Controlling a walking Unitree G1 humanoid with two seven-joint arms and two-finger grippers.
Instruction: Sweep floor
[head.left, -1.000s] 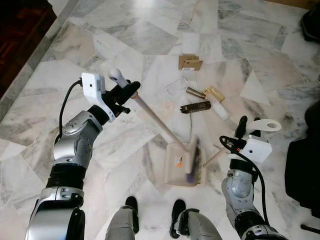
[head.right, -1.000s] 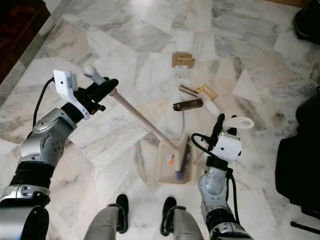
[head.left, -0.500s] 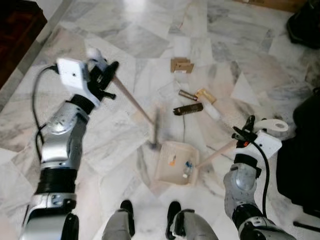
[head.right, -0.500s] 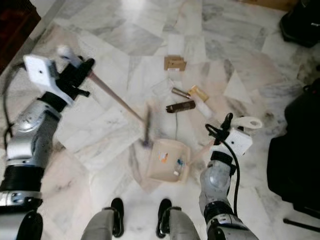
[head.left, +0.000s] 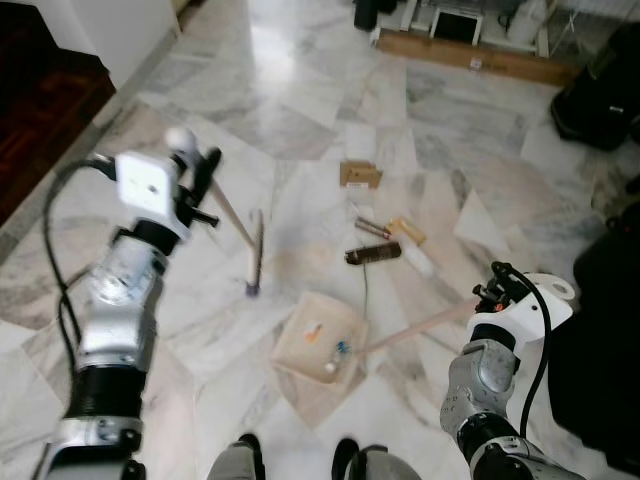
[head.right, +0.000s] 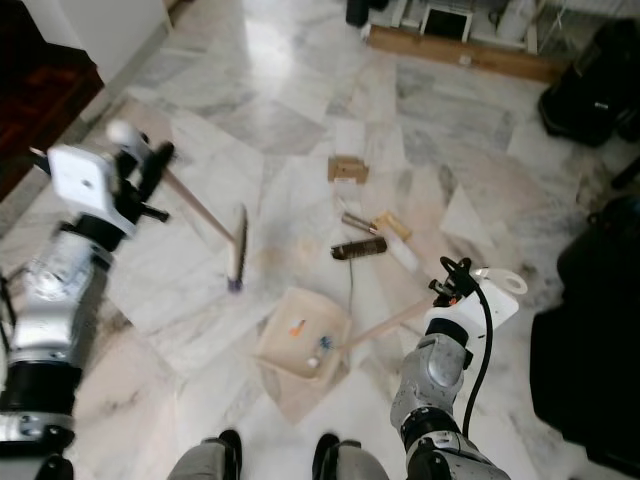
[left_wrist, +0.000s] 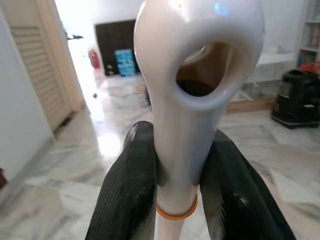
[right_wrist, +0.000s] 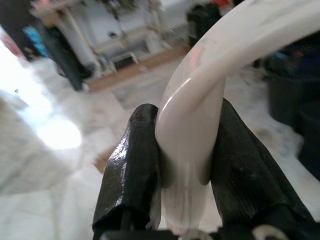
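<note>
**Broom lifted clear of the dustpan, ready for another pass**

Since a second ago we have swung the brush head out of the pan, off to our left. Our left gripper (left_wrist: 175, 197) is clamped on the broom (head.left: 256, 250) handle's white looped end; our right gripper (right_wrist: 182, 165) pinches the dustpan (head.left: 318, 343) handle. Scraps already lie in the pan. Ahead, beyond its far side, sit a brown tube (head.left: 373, 253), a cardboard piece (head.left: 360, 175) and other litter. We should set the bristles beyond the litter and draw it in, holding the pan lip flat to the marble floor (head.left: 300, 100).
</note>
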